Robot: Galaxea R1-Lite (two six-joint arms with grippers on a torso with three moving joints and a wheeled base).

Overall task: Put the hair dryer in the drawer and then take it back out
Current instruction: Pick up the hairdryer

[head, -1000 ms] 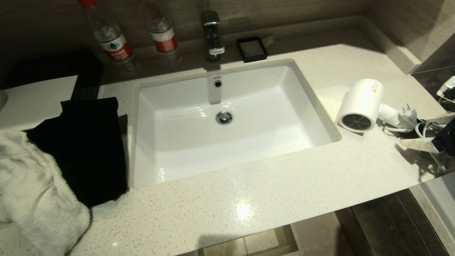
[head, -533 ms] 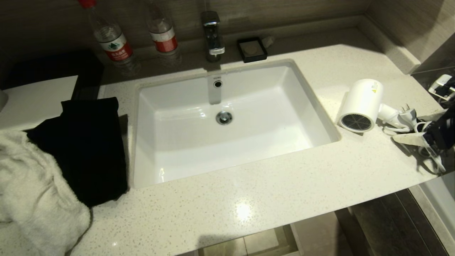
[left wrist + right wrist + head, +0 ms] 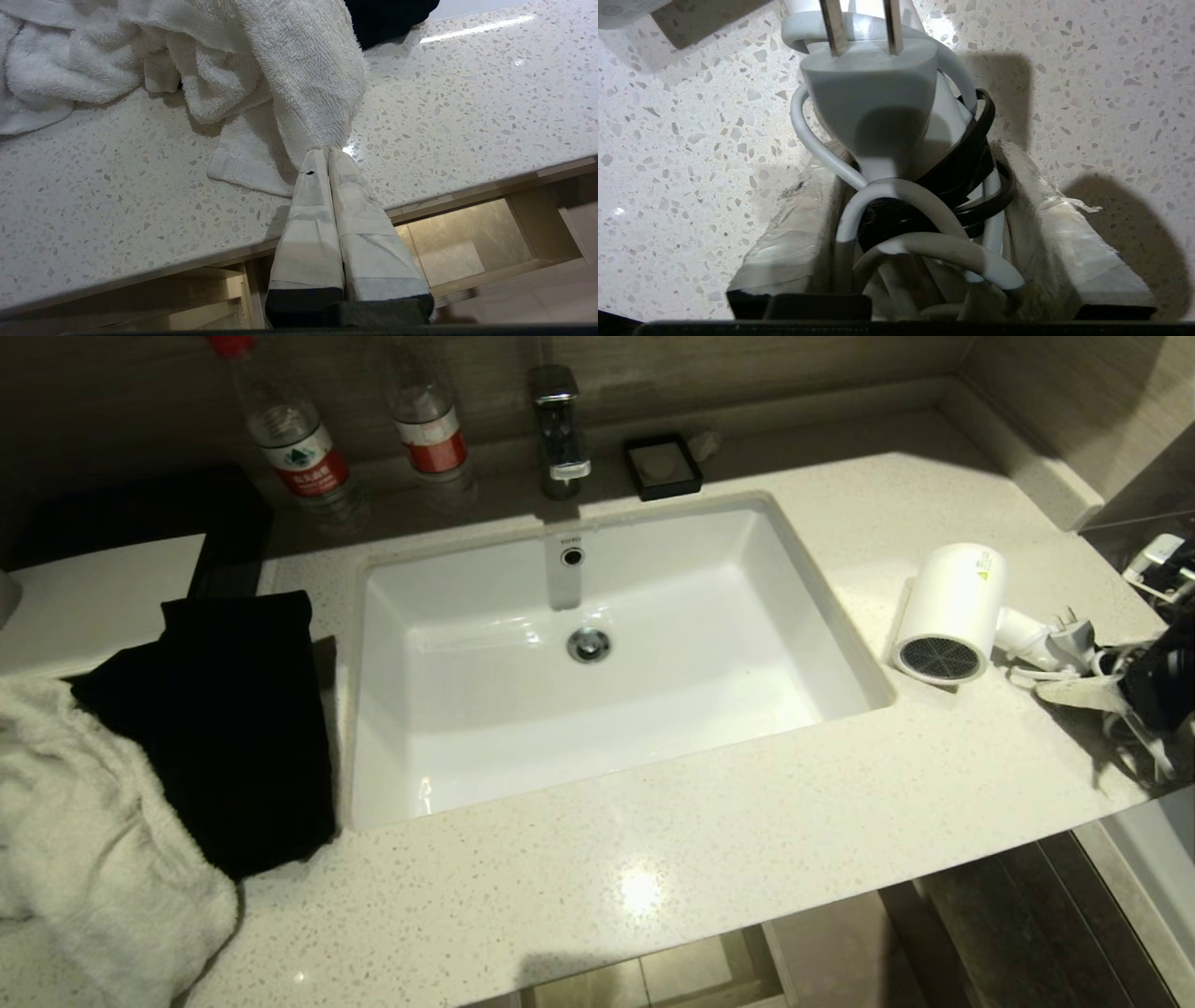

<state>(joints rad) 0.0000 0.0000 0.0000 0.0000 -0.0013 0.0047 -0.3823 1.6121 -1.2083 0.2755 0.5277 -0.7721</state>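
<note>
Speckled stone bench [image 3: 766,821], white sink [image 3: 597,653] at centre. Left claw [image 3: 327,156] at front edge, fingers pressed together, tips touching white towel [image 3: 261,70]. Hair dryer [image 3: 948,611] lying near right edge, grille toward front. Right claw [image 3: 915,196] straddling its coiled cord and plug [image 3: 873,98], fingers narrowing around bundle; firm grip not confirmed.

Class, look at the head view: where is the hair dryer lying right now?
The hair dryer lies on the countertop right of the sink, grille facing forward, its coiled cord trailing toward the right hand.
</note>
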